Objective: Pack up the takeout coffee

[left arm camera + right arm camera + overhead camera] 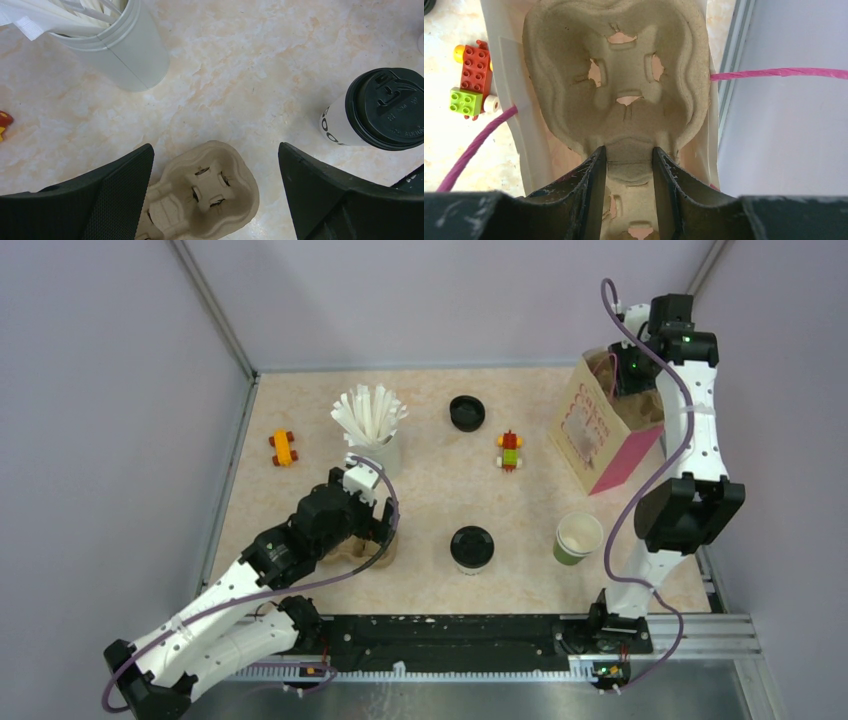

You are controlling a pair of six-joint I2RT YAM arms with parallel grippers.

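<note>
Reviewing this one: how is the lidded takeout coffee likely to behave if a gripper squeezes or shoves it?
Paper walls on the takeout coffee would probably dent under a hard squeeze. It stands upright and narrows downward from the black lid, so a high push may tip it. The lid hides the fill, so weight is uncertain.

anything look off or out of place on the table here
No spill shows. A loose black lid lies alone, apart from the uncovered green cup; two brick toys look unrelated to packing coffee.
</note>
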